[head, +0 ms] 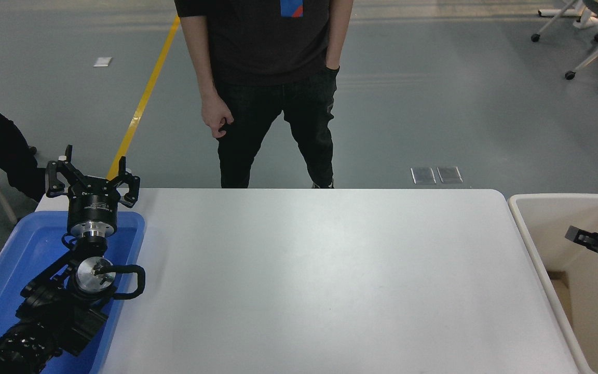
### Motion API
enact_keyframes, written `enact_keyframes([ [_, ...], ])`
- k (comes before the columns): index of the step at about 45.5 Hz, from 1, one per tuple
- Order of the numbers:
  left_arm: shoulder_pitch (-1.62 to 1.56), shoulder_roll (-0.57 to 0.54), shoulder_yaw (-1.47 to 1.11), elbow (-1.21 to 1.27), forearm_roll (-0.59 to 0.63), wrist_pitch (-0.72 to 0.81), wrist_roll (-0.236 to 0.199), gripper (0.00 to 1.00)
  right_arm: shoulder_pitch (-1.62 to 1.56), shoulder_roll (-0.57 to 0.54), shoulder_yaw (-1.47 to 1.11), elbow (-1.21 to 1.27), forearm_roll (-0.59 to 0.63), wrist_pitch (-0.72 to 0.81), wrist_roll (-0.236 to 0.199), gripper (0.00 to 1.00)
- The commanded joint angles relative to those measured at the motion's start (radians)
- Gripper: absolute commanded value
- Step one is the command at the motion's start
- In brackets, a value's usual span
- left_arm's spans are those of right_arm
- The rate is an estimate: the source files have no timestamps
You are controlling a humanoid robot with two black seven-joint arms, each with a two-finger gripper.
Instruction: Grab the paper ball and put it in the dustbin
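The right gripper point(582, 238) came in from the right edge and hung over the open dustbin point(543, 208), a big cream bin that stood just past the right end of the white counter point(320, 280). Only part of the right gripper showed, and it was too small and dark to tell if its fingers were apart or together. Nothing could be seen in it. The paper ball was not in sight on the counter, and no clear ball shape showed inside the bin either; there was just a tan-brown patch point(558, 280) low on the bin's left side, and it was hard to say what that was. The left arm was parked at the lower left, lying over a shallow blue tray point(24, 244) that sat on the left end of the counter. The left gripper point(93, 176) pointed away from the camera at the far end of the tray, with its black fingers spread wide and holding nothing. A person in a dark shirt and dark trousers point(273, 93) stood at the far side of the counter, with one hand point(215, 117) hanging loose by the leg and the other tucked in a pocket. A yellow line point(143, 98) ran across the grey floor behind the counter.
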Motion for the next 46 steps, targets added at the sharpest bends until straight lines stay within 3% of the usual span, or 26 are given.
enact_keyframes([
  [1, 0.0, 0.0, 0.0, 0.0, 0.001, -0.001, 0.001, 0.99, 0.264, -0.019, -0.126, 0.229, -0.008, 0.074, -0.002, 1.0],
  [14, 0.0, 0.0, 0.0, 0.0, 0.001, -0.001, 0.001, 0.99, 0.44, 0.005, -0.162, 0.385, 0.012, 0.366, -0.005, 1.0],
  [26, 0.0, 0.0, 0.0, 0.0, 0.001, -0.001, 0.001, 0.99, 0.62, 0.028, -0.165, 0.557, 0.104, 0.55, -0.005, 1.0],
  [40, 0.0, 0.0, 0.0, 0.0, 0.001, -0.001, 0.001, 0.99, 0.797, 0.113, -0.249, 0.692, 0.155, 0.656, -0.005, 1.0],
  [46, 0.001, 0.002, 0.0, 0.0, 0.003, -0.001, 0.001, 0.99, 0.89, 0.14, -0.271, 0.773, 0.237, 0.676, -0.005, 1.0],
])
